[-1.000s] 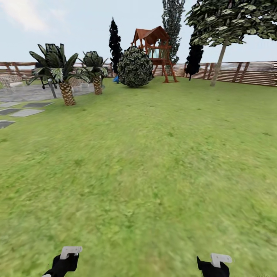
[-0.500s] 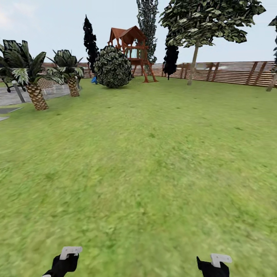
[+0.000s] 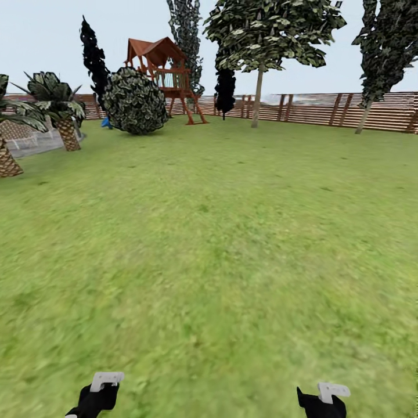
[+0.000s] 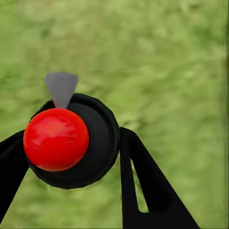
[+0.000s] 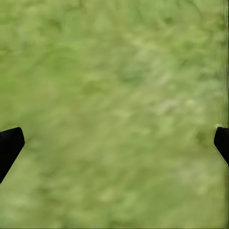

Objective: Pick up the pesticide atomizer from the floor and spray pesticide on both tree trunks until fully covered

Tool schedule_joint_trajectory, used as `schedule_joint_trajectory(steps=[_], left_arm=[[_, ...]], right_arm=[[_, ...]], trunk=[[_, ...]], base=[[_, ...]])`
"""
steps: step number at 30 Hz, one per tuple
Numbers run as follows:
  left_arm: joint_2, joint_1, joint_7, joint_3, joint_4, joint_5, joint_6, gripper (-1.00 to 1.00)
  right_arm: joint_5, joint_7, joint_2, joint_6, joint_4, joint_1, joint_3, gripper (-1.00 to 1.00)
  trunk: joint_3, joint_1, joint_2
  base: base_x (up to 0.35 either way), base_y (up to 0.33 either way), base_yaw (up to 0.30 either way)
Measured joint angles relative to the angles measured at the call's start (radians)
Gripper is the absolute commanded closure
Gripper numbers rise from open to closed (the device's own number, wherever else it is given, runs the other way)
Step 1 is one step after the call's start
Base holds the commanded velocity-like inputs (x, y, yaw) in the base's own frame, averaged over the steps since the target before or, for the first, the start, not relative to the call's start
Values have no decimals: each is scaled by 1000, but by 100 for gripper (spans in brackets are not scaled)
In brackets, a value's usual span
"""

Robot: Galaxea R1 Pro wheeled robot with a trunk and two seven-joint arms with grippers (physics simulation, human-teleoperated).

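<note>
Whole head view has been swung rightward over the last second: palms, bush and playset are now shifted toward 9–10 o'clock, and a second tree has been brought in at 1–2 o'clock. This is read as camera/base turning, not things moving. Judged a search-and-approach phase; atomizer already picked up.

Left to right: palm [image 3: 61, 107] at 10 o'clock, round bush [image 3: 134, 100], playset [image 3: 164, 67] at 11, tree [image 3: 257, 96] with pale trunk at 12, second tree [image 3: 364, 113] at 1–2, fence [image 3: 325, 108] behind. Lawn [image 3: 220, 244] is spread across the middle. The atomizer is held in the left gripper, off the grass.

Left gripper [image 3: 98, 390] is held low at 7 o'clock; the atomizer's red ball [image 4: 56, 139] and black cup are seen at it; jaws are closed on it. Right gripper [image 3: 325, 397] is held low at 5 o'clock, jaws spread wide, empty over grass.
</note>
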Motion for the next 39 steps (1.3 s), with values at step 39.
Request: schedule_joint_trajectory(steps=[39], left_arm=[[-1, 0, 3, 1, -1, 0, 0, 100]], right_arm=[[12, 6, 4, 3, 1, 0, 4, -100]], trunk=[[0, 0, 0]], base=[[240, 0, -231]])
